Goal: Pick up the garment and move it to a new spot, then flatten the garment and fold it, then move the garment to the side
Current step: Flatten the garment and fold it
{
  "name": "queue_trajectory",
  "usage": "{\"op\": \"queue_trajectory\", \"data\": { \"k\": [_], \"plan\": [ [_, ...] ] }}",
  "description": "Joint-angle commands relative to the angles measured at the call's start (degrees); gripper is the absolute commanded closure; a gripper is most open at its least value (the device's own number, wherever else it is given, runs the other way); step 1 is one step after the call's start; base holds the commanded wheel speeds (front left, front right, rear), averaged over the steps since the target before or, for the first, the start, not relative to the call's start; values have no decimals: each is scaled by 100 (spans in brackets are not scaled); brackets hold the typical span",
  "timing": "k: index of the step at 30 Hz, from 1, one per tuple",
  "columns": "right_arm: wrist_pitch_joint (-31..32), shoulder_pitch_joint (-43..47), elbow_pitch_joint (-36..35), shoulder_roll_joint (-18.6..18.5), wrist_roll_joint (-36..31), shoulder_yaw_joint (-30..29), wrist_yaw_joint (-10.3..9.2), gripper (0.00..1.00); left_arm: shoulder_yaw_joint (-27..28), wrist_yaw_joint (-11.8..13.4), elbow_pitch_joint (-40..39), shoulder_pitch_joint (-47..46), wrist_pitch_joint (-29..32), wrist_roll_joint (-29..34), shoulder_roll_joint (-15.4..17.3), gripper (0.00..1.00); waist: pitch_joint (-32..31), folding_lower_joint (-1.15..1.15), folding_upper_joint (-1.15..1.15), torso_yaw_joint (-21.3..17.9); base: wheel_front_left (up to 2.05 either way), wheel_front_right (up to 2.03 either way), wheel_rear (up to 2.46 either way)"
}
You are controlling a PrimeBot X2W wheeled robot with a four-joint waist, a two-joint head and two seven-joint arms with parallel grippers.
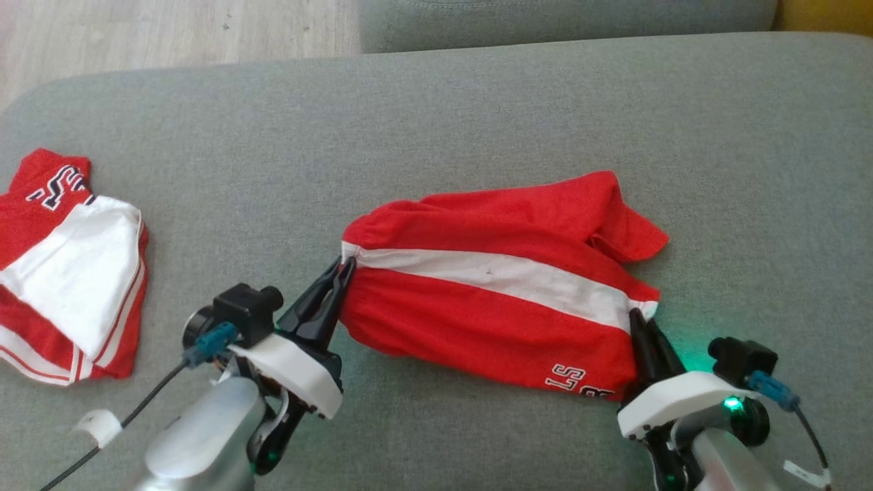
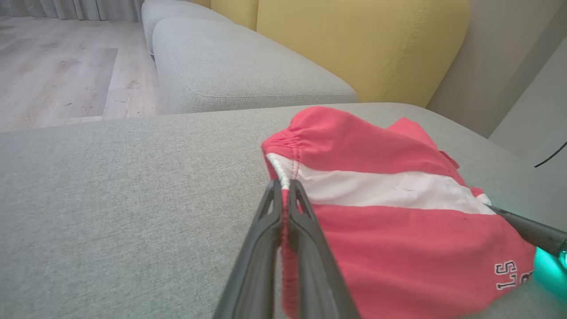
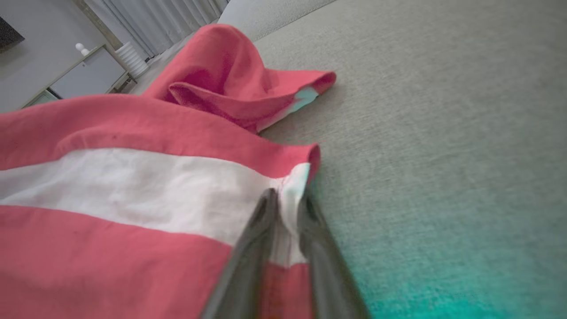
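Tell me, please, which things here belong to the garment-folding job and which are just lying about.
In the job:
- red fabric garment with a white band
- left end effector, shut on one end
- right end effector, closing on the other end

Lying about:
- second red-and-white garment, at the left of the grey cushion
- yellow upholstered backrest
- pale wooden floor

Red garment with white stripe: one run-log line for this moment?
left pincer: shut on red-and-white fabric garment, gathered edge | right pincer: closing on opposite edge | garment: on grey sofa cushion, far corner rumpled
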Motion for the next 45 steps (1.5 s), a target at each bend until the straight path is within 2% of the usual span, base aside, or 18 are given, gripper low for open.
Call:
{"op": "queue_trajectory", "data": {
  "k": [1,4,5,11,14,17,23,27,30,37,45],
  "plan": [
    [-12,-105,-43,-9,57,186,-4,100,158,-26,-106,-242,-71,-42,85,100,-20,0,0,6,0,0,0],
    [-12,-171,-161,-9,-35,-5,-4,100,162,-50,-118,-273,-128,-40,85,100,-63,0,0,-5,0,0,0],
    [-12,-151,-471,-9,-250,-290,-4,100,182,-60,-159,-306,-162,-44,63,100,-97,0,0,-16,0,0,0],
    [-12,-214,-1936,-9,-1183,-1143,-4,100,231,-103,-278,-781,-169,-69,22,100,-51,0,0,-110,0,0,0],
    [13,-762,-2512,-25,-1557,-1363,-4,100,295,-125,-411,-1424,-152,-49,-34,100,202,0,0,-197,0,0,0],
    [284,-1780,-2905,-277,-1887,-1444,-4,100,443,-143,-512,-2277,-159,-181,-220,100,633,0,0,-260,0,0,0],
    [793,-4219,-2814,-780,-1978,-1649,-4,100,497,-155,-129,-4354,-94,-279,-464,100,1617,0,0,-428,0,0,0],
    [633,-5458,-2502,-1080,-2108,-1805,-4,100,642,-156,340,-5507,-243,-184,-664,100,1999,0,0,-485,0,0,0],
    [496,-5952,-2330,-1173,-2176,-1807,-4,100,713,-156,533,-5893,-282,-182,-806,100,2113,0,0,-495,0,0,0],
    [439,-5634,-2131,-1177,-2098,-1546,-4,100,771,-156,329,-5253,-289,-248,-829,100,2283,0,0,-440,0,0,0],
    [333,-3671,-2390,-825,-1698,-1849,-4,100,862,-157,-366,-3184,-290,-317,-756,100,2067,0,0,-253,0,0,0]
  ]
}}
